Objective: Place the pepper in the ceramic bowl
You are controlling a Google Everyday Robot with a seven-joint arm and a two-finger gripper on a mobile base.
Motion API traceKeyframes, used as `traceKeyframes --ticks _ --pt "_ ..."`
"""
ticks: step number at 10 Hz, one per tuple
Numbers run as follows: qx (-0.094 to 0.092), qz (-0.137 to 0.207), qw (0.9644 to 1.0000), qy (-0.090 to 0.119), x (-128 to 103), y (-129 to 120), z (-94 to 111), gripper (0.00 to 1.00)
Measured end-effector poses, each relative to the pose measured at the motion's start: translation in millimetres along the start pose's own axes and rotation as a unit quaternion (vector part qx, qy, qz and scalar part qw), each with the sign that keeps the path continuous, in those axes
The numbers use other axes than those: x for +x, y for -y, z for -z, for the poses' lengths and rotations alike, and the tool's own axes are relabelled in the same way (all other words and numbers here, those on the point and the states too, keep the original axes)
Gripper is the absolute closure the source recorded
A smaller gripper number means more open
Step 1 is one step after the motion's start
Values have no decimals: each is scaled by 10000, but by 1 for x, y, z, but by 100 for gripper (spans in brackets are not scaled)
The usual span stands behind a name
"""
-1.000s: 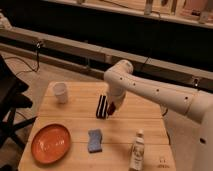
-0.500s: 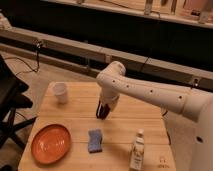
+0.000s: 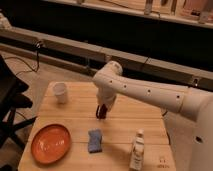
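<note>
On your near left, the ceramic bowl (image 3: 50, 143) sits flat on the wooden table (image 3: 125, 125), close to the near left corner; nothing lies in it. Farther back on the left stands a small white cup (image 3: 60, 92), upright, well apart from the bowl. Moving right, a blue sponge (image 3: 95, 140) lies near the front edge, right of the bowl and apart from it. Just beyond the sponge, around the table's middle, your gripper (image 3: 101, 113) points down from the white arm (image 3: 145, 92), its fingers closed; a dark slender thing sits at the tips, apparently the pepper (image 3: 102, 111), though you cannot tell exactly how it is held. Farther right, near the front edge, a white bottle (image 3: 136, 150) stands upright, well clear of the gripper.
</note>
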Motion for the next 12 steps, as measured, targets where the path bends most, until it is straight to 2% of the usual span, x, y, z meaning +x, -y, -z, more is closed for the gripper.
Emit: traceKeyframes --ticks 2,5,8,12 --pt "-33 109 9999 9 -15 9 2 100" --pt "-12 207 9998 27 -20 9 4 100" --pt "-5 376 9993 42 -47 34 4 100" --pt "-21 512 9987 45 -57 35 6 100"
